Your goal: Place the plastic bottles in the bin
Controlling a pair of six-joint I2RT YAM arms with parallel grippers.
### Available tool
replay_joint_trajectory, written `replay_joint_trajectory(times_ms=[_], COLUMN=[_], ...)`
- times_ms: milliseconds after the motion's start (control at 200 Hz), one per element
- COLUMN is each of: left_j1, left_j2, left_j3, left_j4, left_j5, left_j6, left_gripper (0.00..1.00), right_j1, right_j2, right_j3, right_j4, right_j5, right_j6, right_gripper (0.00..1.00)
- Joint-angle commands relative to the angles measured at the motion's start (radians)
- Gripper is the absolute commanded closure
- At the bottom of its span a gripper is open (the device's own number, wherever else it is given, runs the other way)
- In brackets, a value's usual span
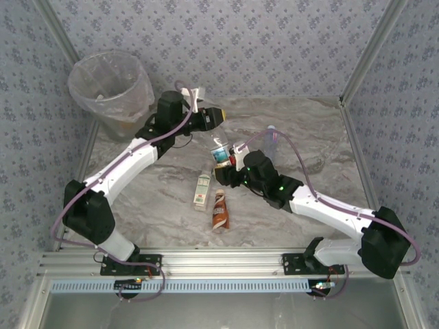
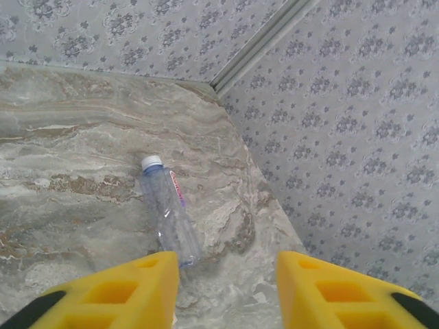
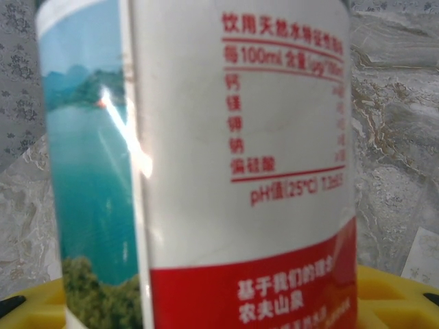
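Now the right pincer (image 3: 212, 305) pinches a labelled bottle (image 3: 240, 137). The left pincer (image 2: 228, 288) stands spread and empty above the worktop (image 2: 68, 137).

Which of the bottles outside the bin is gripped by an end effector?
The bottle with the red-and-white label, held in the right end effector. The clear bottle, pale bottle and brown-white bottle lie free on the table.

White-shelled left arm (image 1: 127, 164) and right arm (image 1: 329, 205), black at joints and bases, carry looped purple cables; the fingers (image 2: 116, 295) are yellow with cut-outs.
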Motion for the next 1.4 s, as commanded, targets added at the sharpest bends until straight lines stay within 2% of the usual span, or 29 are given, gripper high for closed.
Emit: replay_joint_trajectory(times_ms=[0,305,345,370,595,745,790,1109,1394], left_j1=[0.019,0.023,0.024,0.023,0.024,0.024,0.026,0.044,0.078], left_j2=[-0.032,-0.026,-0.025,-0.026,-0.028,-0.025,-0.025,-0.025,-0.042], left_j3=[-0.018,-0.015,-0.015,-0.014,-0.007,-0.003,-0.003,-0.007,0.011], left_j4=[0.022,0.005,0.004,0.002,-0.028,-0.049,-0.051,-0.069,-0.107], left_j5=[-0.033,-0.016,-0.016,-0.018,-0.041,-0.065,-0.069,-0.104,-0.147], left_j6=[0.013,0.017,0.018,0.019,0.042,0.053,0.054,0.062,0.075], left_gripper=[0.66,0.85,0.91,1.0,1.0,1.0,1.0,1.0,1.0], right_j1=[0.005,0.004,0.002,0.002,-0.008,-0.015,-0.018,-0.029,-0.037], right_j2=[-0.007,-0.017,-0.018,-0.018,-0.029,-0.05,-0.06,-0.101,-0.113], right_j3=[0.015,0.011,0.012,0.012,0.012,0.012,0.008,-0.049,-0.102], right_j4=[0.02,0.021,0.021,0.021,0.037,0.013,0.008,0.054,0.113], right_j5=[0.019,0.015,0.014,0.014,-0.017,-0.029,-0.017,0.085,0.11], right_j6=[-0.015,-0.013,-0.014,-0.015,-0.016,-0.037,-0.041,-0.006,0.025], right_gripper=[0.41,0.31,0.29,0.29,0.19,0.08,0.01,0.01,0.01])
